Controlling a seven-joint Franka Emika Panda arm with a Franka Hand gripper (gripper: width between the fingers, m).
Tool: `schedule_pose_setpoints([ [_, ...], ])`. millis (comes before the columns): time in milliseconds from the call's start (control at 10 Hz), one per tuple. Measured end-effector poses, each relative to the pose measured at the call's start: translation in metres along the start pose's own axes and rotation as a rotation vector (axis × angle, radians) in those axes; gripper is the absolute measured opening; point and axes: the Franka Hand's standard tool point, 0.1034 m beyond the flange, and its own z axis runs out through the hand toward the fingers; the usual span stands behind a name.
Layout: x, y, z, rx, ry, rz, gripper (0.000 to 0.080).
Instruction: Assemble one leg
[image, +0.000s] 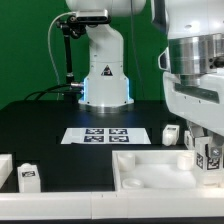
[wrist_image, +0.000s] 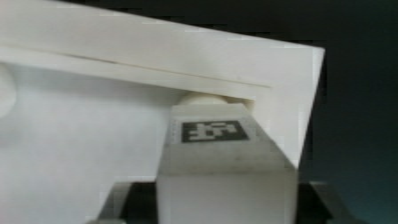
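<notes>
One leg (wrist_image: 215, 133), tagged, sits clamped between the fingers (wrist_image: 281, 170), which close on its sides; its free end meets the tray (wrist_image: 107, 120) at a corner rim. Judged purpose: the peg is held endwise so it can seat into a corner socket, though the socket itself is hidden behind the peg.

Listing runs from the exterior view's left to its right.

1. Bar (image: 8, 168), white, at the near edge, well apart from the fingers.
2. Spare leg (image: 28, 178), tagged, beside the bar; untouched.
3. Marker board (image: 104, 134), flat on the black table (image: 40, 125), far side, well clear of the fingers.
4. Arm base (image: 105, 75), white, behind the board.
5. Tray (image: 150, 170), large, white, raised rim; its right corner lies directly under the fingers.
6. Second spare leg (image: 172, 132), tagged, just beyond the tray and near the fingers.
7. Gripper (image: 209, 152), low over the tray corner, held leg (image: 212, 157) showing its tag between the fingers.

Obstructions: none seen between fingers and tray. The spare leg beyond the tray is the nearest loose item; judged a minor risk if the wrist swings outward. The tray rim stands close beside the peg and may catch its edge if alignment is off.
</notes>
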Motion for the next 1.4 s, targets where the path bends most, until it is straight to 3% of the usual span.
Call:
schedule_pose_setpoints([
  [200, -0.0004, 0.0, 0.0001, 0.0, 0.001, -0.078, 0.0288],
  [300, -0.0015, 0.0002, 0.0009, 0.004, 0.002, -0.23, 0.0494],
  [400, -0.0017, 0.0002, 0.0014, 0.004, 0.004, -0.443, 0.0494],
  [500, -0.0021, 0.0012, 0.0028, 0.001, 0.001, -0.652, 0.0615],
  [600, -0.0068, 0.0039, 0.0044, -0.012, -0.004, -0.757, 0.0639],
  [900, -0.0045, 0.0037, 0.0041, -0.013, -0.001, -0.951, 0.0648],
  [1100, -0.0065, -0.0024, 0.0026, -0.026, 0.055, -1.354, 0.0648],
  [1300, -0.0052, -0.0042, 0.0036, -0.011, 0.064, -1.373, 0.0648],
  [1400, -0.0051, -0.0043, 0.0035, -0.011, 0.064, -1.365, 0.0553],
])
